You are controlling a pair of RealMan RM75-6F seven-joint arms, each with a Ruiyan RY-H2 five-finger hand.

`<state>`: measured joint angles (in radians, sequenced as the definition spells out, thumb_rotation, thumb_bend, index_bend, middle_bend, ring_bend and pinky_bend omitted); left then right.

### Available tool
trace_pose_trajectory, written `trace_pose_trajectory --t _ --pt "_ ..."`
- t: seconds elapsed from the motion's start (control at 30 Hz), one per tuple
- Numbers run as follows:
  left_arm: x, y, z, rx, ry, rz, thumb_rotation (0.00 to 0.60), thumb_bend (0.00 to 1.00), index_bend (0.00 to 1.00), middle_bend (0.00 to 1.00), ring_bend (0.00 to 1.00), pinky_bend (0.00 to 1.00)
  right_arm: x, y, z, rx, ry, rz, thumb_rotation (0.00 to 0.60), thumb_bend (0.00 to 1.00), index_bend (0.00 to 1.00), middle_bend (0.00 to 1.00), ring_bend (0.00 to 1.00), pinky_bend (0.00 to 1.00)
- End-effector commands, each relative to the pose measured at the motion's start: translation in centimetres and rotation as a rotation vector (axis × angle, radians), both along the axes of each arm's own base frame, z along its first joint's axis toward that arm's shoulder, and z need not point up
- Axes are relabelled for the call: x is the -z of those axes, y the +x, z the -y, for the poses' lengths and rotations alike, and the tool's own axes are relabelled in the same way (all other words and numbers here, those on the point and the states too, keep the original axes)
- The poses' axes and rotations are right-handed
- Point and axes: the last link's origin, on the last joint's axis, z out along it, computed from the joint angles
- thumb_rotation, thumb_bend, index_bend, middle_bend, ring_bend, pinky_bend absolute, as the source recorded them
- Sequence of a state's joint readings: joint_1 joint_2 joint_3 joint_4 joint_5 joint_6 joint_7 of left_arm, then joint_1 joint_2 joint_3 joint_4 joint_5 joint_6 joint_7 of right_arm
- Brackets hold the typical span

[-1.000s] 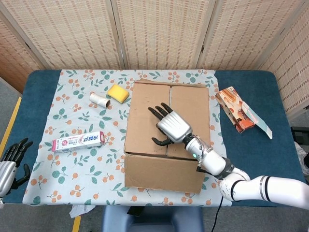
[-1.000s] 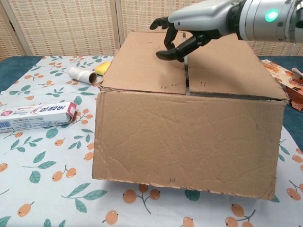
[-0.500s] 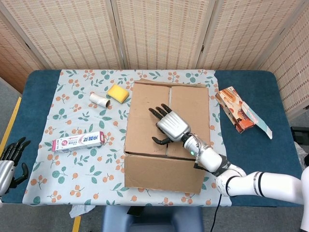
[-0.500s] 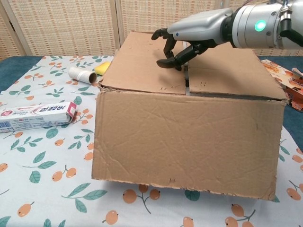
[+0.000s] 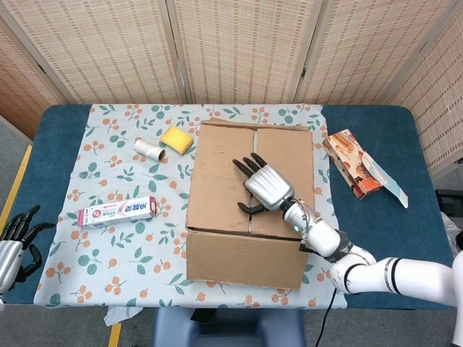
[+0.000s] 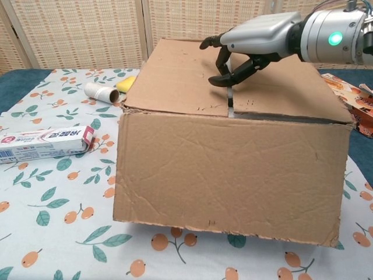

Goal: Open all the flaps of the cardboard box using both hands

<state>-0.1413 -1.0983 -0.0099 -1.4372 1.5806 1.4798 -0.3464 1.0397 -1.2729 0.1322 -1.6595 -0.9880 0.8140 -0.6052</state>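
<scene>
The large brown cardboard box [image 5: 251,204] stands in the middle of the floral-printed tablecloth [image 5: 116,238], and its two top flaps are still closed, meeting at a seam that runs from front to back. Compared with a second ago, the silver right hand [image 5: 267,186] has moved a little toward the robot's right, so that it now sits over the seam with its fingers still reaching over the left flap. Its dark fingers [image 6: 231,76] are apart and curved downward, and they hold nothing. In the chest view the tips seem to be at the gap between the flaps, but I cannot tell if they already touch the cardboard edge. In my judgement this shift means the hand is looking for the slit so it can hook one flap and lift it; no flap is raised yet. The left hand [image 5: 14,244] is raised at the table's near left edge, well apart from the box, with fingers spread and empty. It has changed only slightly, so the two-handed opening is not yet begun.
</scene>
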Motion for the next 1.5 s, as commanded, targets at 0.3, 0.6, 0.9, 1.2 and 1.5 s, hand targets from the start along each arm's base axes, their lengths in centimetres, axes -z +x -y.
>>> trace_pose_trajectory --t 0.3,0.6,0.9,1.2,1.5 --pt "0.4 0.2 -0.2 0.008 -0.016 -0.019 0.6 0.97 0.3 0.0 0.0 0.0 -2.9 -1.2 -1.1 0.016 -0.046 0.004 0.127 0.47 0.62 0.0 0.0 0.0" --pt "0.9 0.5 -0.6 0.01 0.017 -0.079 0.6 0.97 0.3 0.0 0.0 0.0 -6.8 -1.8 -2.6 0.02 -0.112 0.05 0.126 0.47 0.62 0.0 0.0 0.0" --pt "1.3 0.8 -0.6 0.021 0.012 -0.097 0.6 0.97 0.3 0.0 0.0 0.0 -12.8 -3.7 -6.1 0.025 -0.238 0.12 0.126 0.47 0.62 0.0 0.0 0.0" --pt "2.3 1.2 -0.6 0.027 0.0 -0.132 0.6 0.97 0.29 0.0 0.0 0.0 -17.0 -8.9 -10.5 0.101 -0.324 0.153 0.127 0.47 0.62 0.0 0.0 0.0" --pt "2.8 1.4 -0.8 0.031 -0.007 -0.146 0.6 0.97 0.29 0.0 0.0 0.0 -17.1 -13.6 -13.0 0.164 -0.318 0.185 0.122 0.47 0.55 0.0 0.0 0.0"
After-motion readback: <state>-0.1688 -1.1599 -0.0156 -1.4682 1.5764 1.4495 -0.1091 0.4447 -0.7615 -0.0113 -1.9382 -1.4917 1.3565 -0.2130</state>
